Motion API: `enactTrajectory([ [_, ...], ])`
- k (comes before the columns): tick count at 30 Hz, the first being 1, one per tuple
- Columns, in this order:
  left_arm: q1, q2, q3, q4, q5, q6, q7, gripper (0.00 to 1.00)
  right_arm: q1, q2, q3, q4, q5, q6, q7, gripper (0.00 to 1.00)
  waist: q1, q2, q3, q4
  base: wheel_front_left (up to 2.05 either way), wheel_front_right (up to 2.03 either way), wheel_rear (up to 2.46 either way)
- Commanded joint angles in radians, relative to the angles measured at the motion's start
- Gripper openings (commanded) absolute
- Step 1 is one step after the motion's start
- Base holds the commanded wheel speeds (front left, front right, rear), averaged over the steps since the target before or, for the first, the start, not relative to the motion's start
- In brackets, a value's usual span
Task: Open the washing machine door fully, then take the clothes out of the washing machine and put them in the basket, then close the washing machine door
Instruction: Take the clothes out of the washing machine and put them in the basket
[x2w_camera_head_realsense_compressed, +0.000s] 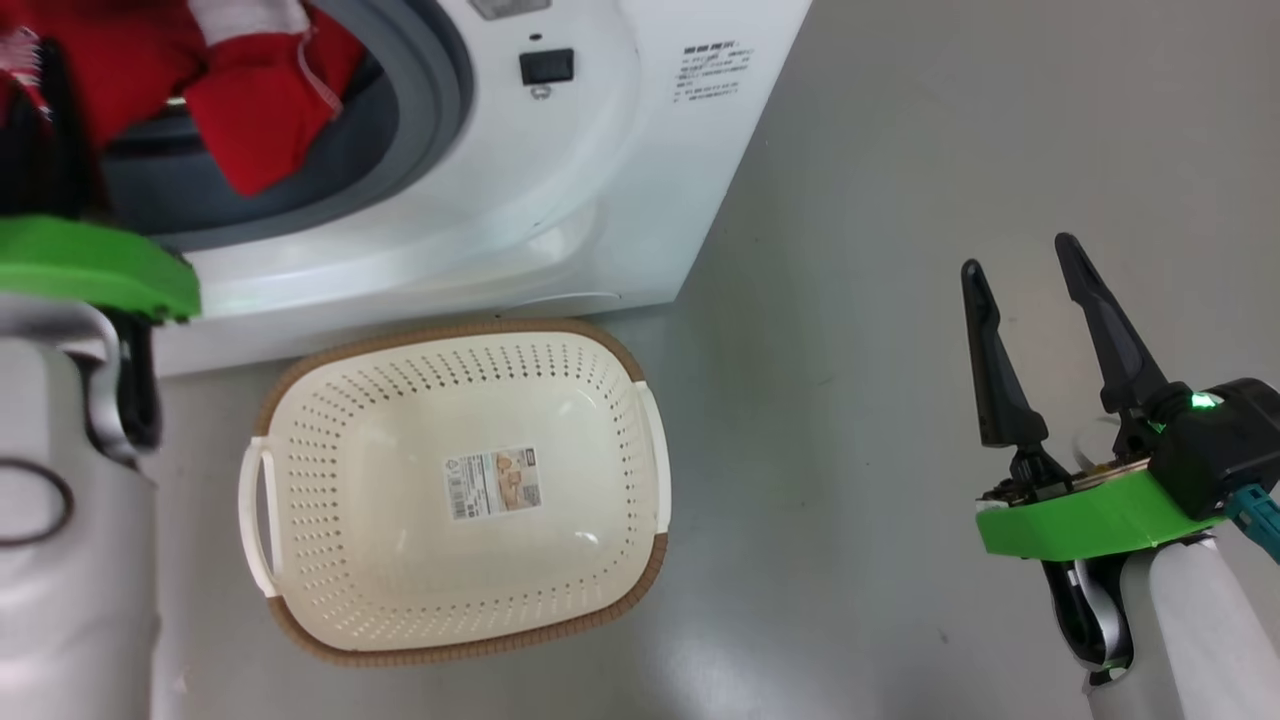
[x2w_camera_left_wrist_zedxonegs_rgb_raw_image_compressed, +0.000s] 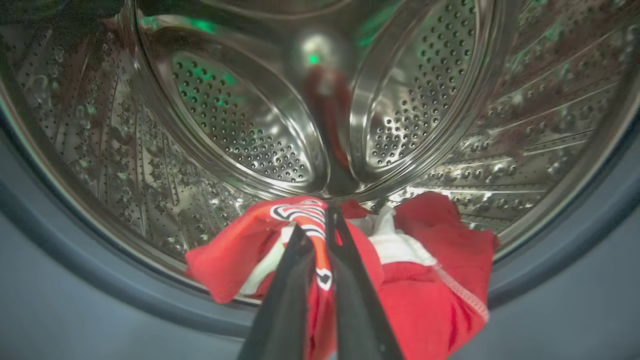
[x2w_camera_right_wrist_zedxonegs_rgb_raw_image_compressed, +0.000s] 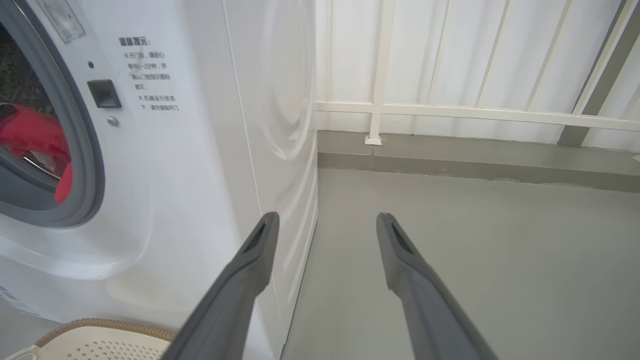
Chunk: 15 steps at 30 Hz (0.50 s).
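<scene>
The washing machine (x2w_camera_head_realsense_compressed: 560, 190) stands with its mouth uncovered; its door is out of view. Red clothes (x2w_camera_head_realsense_compressed: 250, 110) with white trim hang over the grey rubber ring (x2w_camera_head_realsense_compressed: 430, 130). In the left wrist view my left gripper (x2w_camera_left_wrist_zedxonegs_rgb_raw_image_compressed: 320, 225) is shut on the red clothes (x2w_camera_left_wrist_zedxonegs_rgb_raw_image_compressed: 425, 280) at the lip of the steel drum (x2w_camera_left_wrist_zedxonegs_rgb_raw_image_compressed: 240, 125). The cream basket (x2w_camera_head_realsense_compressed: 455, 490) sits on the floor in front of the machine, nothing in it but a paper label. My right gripper (x2w_camera_head_realsense_compressed: 1020, 265) hovers open over the floor to the basket's right, holding nothing; it also shows open in its own view (x2w_camera_right_wrist_zedxonegs_rgb_raw_image_compressed: 325, 220).
Grey floor (x2w_camera_head_realsense_compressed: 900, 200) stretches to the right of the machine. A white railing and a low kerb (x2w_camera_right_wrist_zedxonegs_rgb_raw_image_compressed: 450, 150) run behind the machine's side. The basket's rim (x2w_camera_right_wrist_zedxonegs_rgb_raw_image_compressed: 100, 325) shows at the lower left of the right wrist view.
</scene>
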Motion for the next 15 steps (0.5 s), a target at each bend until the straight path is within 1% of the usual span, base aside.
enactTrajectory([
  [1,0.044,0.034,0.029,-0.048,-0.001,-0.004,-0.012,0.0,0.019,-0.005,0.017,-0.022,-0.011,0.003,-0.006,1.0,0.0,-0.0001,-0.025,0.007,0.0,0.0,0.0],
  [8,0.207,-0.018,0.051,-0.223,0.014,-0.018,-0.012,0.0,0.043,-0.005,0.015,-0.016,-0.016,0.003,-0.006,1.0,0.0,-0.0001,-0.1,0.018,0.0,0.0,0.0],
  [15,0.346,-0.065,0.045,-0.342,0.034,-0.02,-0.012,0.0,0.071,-0.005,0.014,-0.01,-0.015,0.003,-0.006,1.0,0.0,-0.0001,-0.169,0.032,0.0,0.0,0.0],
])
